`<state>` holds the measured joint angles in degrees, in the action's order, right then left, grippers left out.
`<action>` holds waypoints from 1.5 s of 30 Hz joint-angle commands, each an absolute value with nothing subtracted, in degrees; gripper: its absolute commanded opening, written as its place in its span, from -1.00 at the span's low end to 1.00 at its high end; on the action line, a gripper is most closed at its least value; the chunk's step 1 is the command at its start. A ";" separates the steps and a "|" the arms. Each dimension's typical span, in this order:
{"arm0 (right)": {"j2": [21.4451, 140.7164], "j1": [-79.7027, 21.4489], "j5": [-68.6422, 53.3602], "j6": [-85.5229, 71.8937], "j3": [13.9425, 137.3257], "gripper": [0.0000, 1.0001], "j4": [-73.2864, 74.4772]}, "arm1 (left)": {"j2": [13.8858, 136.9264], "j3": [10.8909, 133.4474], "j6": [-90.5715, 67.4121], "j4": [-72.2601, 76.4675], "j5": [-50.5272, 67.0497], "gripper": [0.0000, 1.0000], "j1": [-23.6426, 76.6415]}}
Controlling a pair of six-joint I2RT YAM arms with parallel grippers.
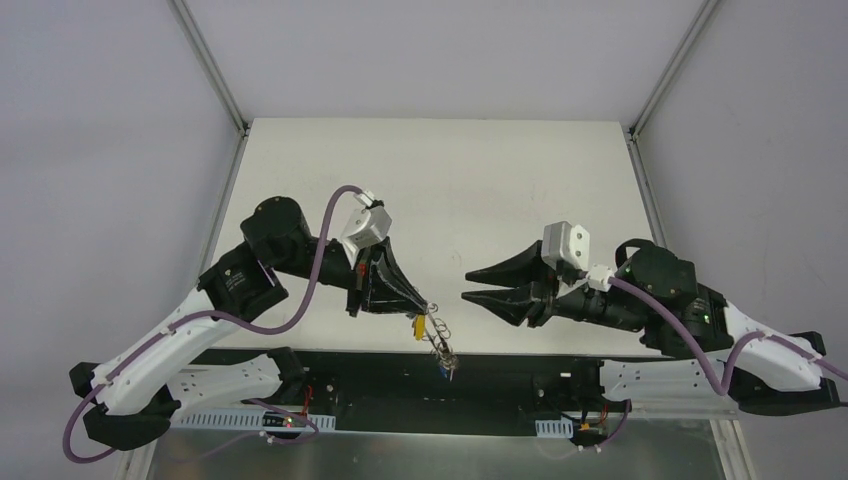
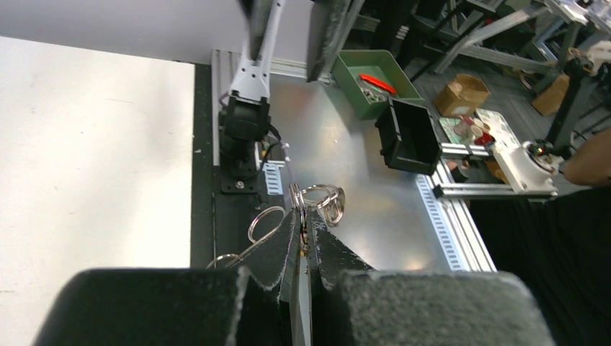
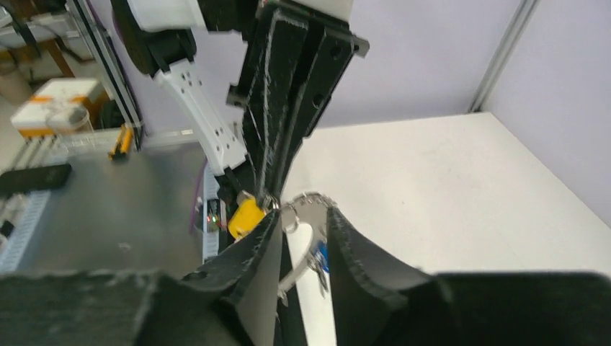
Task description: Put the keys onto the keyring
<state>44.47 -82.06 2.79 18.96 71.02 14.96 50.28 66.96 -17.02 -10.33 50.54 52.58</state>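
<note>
The left end effector [image 1: 428, 306] is pressed together, pinching the keyring [image 1: 440, 345]. The keyring dangles over the near edge of the bench [image 1: 500, 170] toward 6 o'clock, with the yellow key [image 1: 420, 326] just under the fingertips and the blue key [image 1: 443, 368] lowest. At 3 o'clock from it, near but apart, the right end effector [image 1: 464, 285] is spread, and the ring shows through the gap between its fingers [image 3: 263, 245]. In the left wrist view, a green bin [image 2: 344, 72] and a black box [image 2: 411, 133] sit off the bench at about 1 o'clock from the ring.
</note>
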 commanded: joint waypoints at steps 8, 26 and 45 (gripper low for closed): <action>53.85 -82.36 -5.44 22.99 82.84 -0.16 41.86 | 50.72 71.22 -15.01 -14.98 60.23 -1.00 53.13; 58.49 -82.09 -12.82 16.92 84.56 -0.18 36.46 | 54.43 71.46 -14.18 -19.75 63.19 -1.00 53.10; 60.98 -81.32 -9.46 14.22 84.12 -0.30 34.36 | 55.73 72.31 -13.36 -20.55 62.88 -1.00 53.11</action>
<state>60.51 -81.60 -10.72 15.42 82.39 36.23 55.90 69.08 -14.31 -22.35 61.30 52.58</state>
